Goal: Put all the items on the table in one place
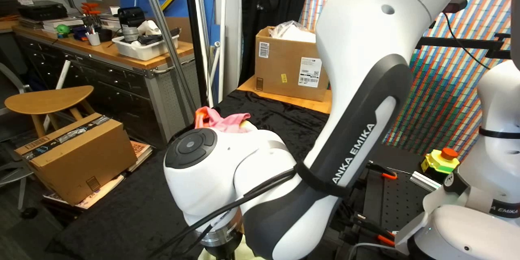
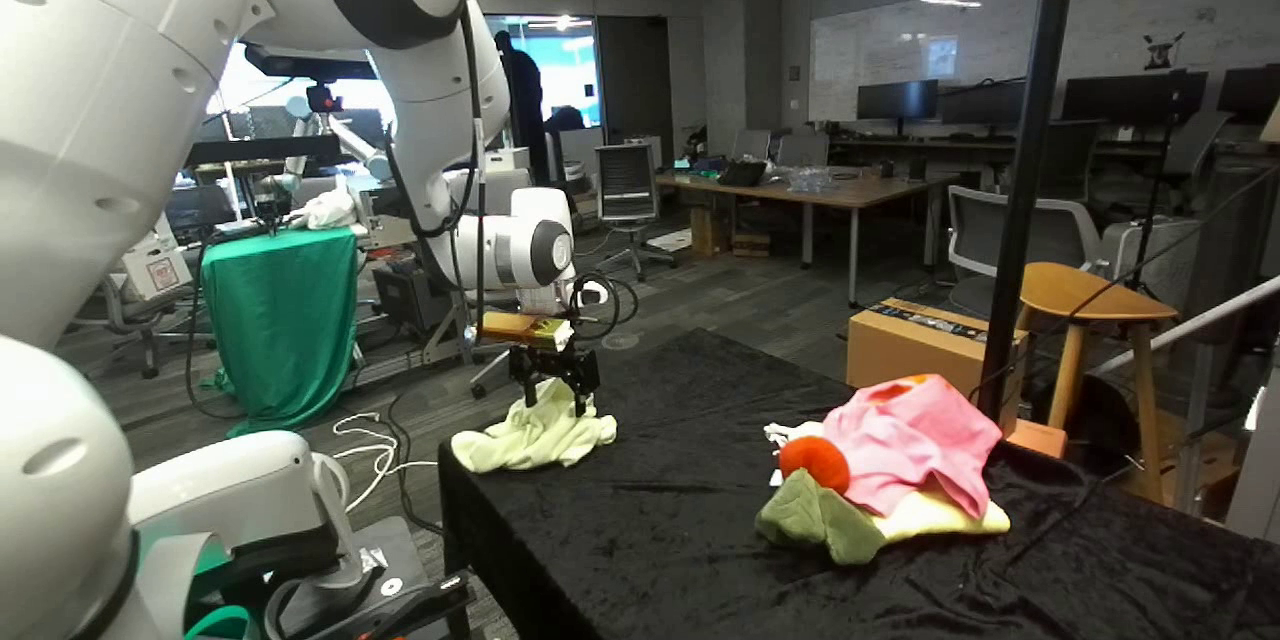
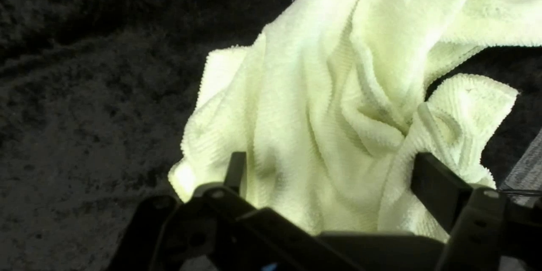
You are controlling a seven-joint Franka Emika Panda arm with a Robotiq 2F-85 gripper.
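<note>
Clearly, the pale cloth (image 3: 292,110) is the piece lying apart, rumpled at one end of the black-draped surface (image 2: 680,510), near its edge, and the tool (image 3: 330,161) stands wide astride its folds, gripping nothing yet. Whether the fingertips (image 3: 236,170) reach to the black drape (image 3: 84,144) we cannot tell, and that matters: if we close too high, we likely catch only a top fold and the cloth may slip loose on the lift; too low, and we could pinch the drape and drag whatever rests on it. A nudge outward might send the cloth over the edge. Well apart from it, the pink cloth (image 2: 915,440) lies over the yellow cloth (image 2: 940,517), with a red-orange toy (image 2: 815,463), a green felt piece (image 2: 815,520) and a white rope (image 2: 795,433) beside them. We judge that pile to be the gathering place; a trailing hem carried in too low could sweep the toy away. Farther out, a dark post (image 2: 1031,170) rises just behind the pile in an exterior view, so overshooting risks a knock, and the cables (image 1: 266,187) along the arm (image 1: 361,89) could snag there.
</note>
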